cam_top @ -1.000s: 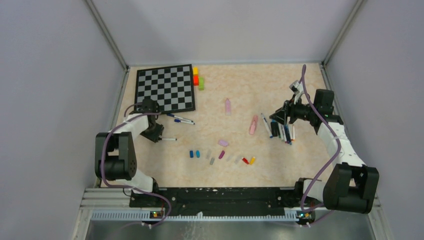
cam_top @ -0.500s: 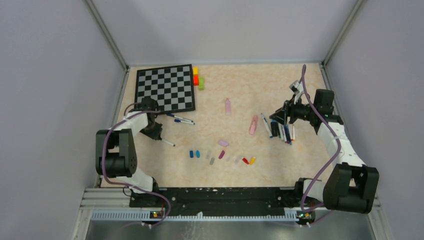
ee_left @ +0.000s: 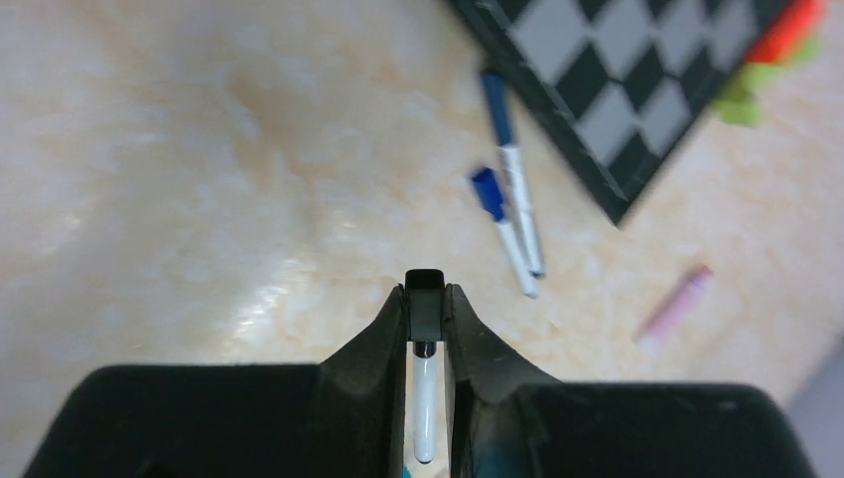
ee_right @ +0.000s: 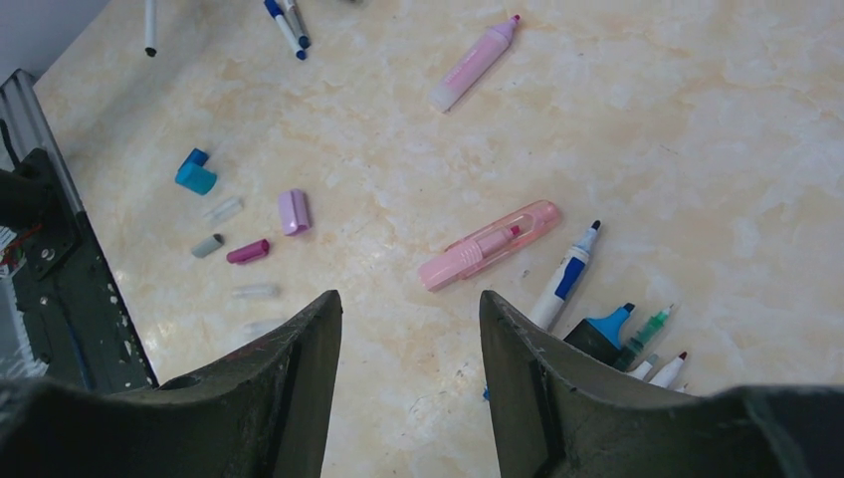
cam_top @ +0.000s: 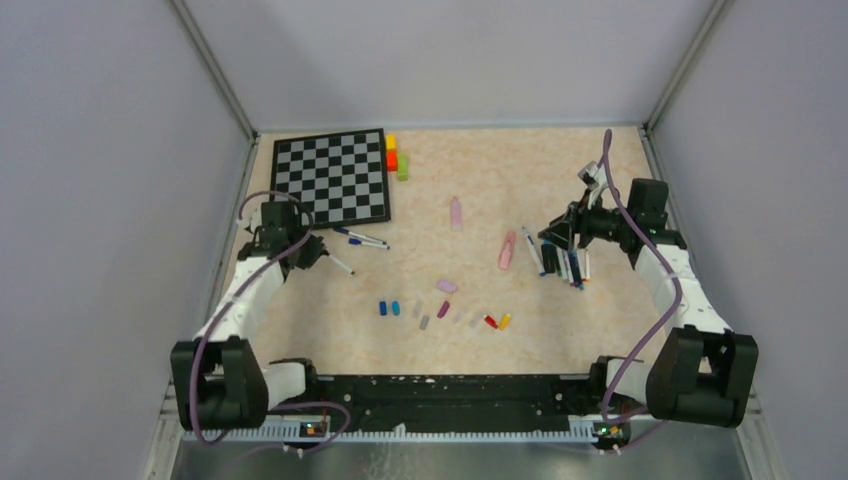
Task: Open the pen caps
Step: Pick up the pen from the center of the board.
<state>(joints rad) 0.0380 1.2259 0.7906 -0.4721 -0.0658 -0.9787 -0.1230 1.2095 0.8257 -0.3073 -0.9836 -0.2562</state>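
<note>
The thin pen [ee_left: 425, 408] is mostly hidden. In the left wrist view only a strip of white barrel and a black end piece show in the slit between the left fingers [ee_left: 390, 334]. Whether that black piece is a cap or a bare tip cannot be told. The fingers are pinched almost together on the pen. From above, its free end pokes out to the right of them, near the front edge of the chessboard [cam_top: 332, 176].

The loose pen caps [cam_top: 443, 309] lie in a ragged row at mid-counter, well apart from both arms. There are two blue, one grey, one magenta, one red and one yellow, with a lilac one just behind the row. About three pale, see-through ones are hard to make out.

Two blue-capped pens [cam_top: 362, 240] lie side by side just off the chessboard's near right corner. A bundle of pens [cam_top: 562, 262] lies under the right fingers [ee_right: 314, 339], too crowded to count, and the right wrist view cuts it off. Those fingers stand wide apart, holding nothing. A wide pink pen [cam_top: 507, 250] lies just left of the bundle. A pink highlighter [cam_top: 456, 212] lies alone on the beige counter [cam_top: 500, 170]. Three blocks [cam_top: 395, 157], yellow, red and green, sit at the chessboard's far right corner.
</note>
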